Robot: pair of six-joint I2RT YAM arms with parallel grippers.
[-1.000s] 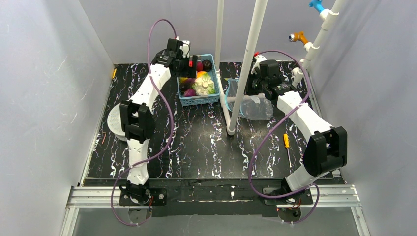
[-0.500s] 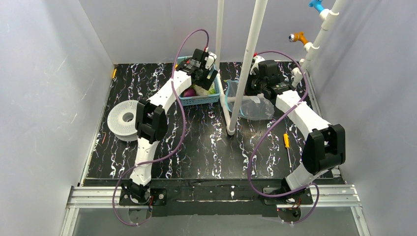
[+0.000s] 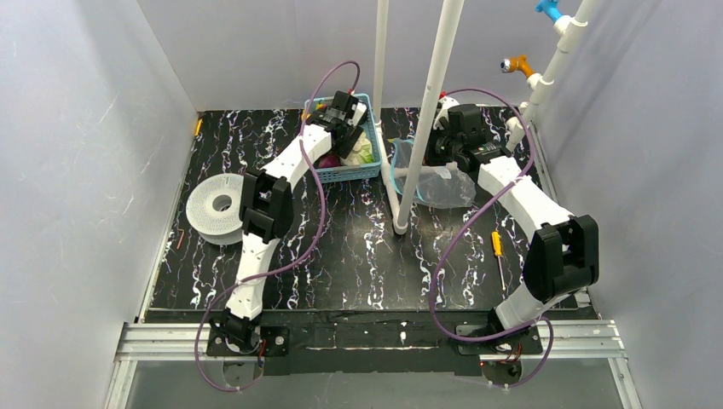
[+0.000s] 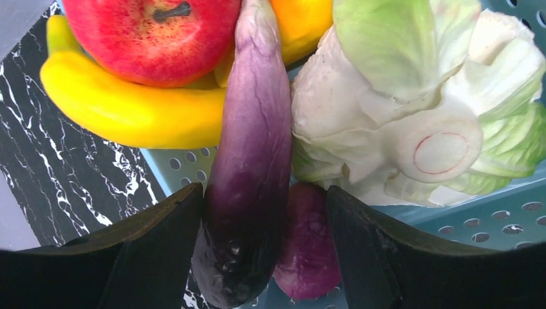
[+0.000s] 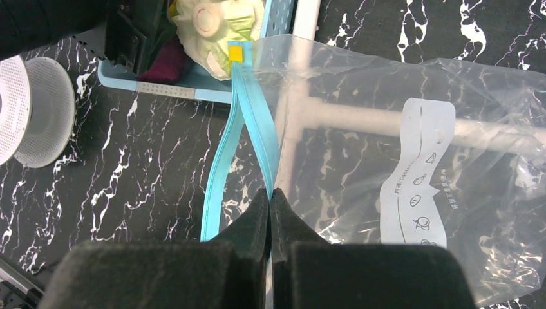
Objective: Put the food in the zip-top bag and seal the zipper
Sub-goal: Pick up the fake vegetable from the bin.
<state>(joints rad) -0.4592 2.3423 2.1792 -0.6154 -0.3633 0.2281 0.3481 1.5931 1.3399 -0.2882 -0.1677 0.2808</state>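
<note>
The food lies in a light-blue mesh basket [image 3: 351,174] at the back. In the left wrist view I see a long purple eggplant [image 4: 254,129], a shorter magenta piece [image 4: 309,251], a yellow banana [image 4: 122,109] and a red apple [image 4: 148,32]. My left gripper [image 4: 264,215] is open, its fingers standing on either side of the two purple pieces, which rest in the basket. The clear zip-top bag [image 5: 360,161] lies right of the basket, its mouth gaping. My right gripper [image 5: 270,193] is shut on one strip of the teal zipper [image 5: 222,161].
A white-green cabbage [image 4: 399,109] fills the basket's right side. Two white pipes [image 3: 422,119] stand between basket and bag. A white spool [image 3: 213,207] sits at the left, a red hex key [image 3: 182,239] near the left edge, a yellow screwdriver [image 3: 497,247] at the right.
My left arm came down onto the purple pieces, its jaws narrowing. The right arm and the bag stayed put.
</note>
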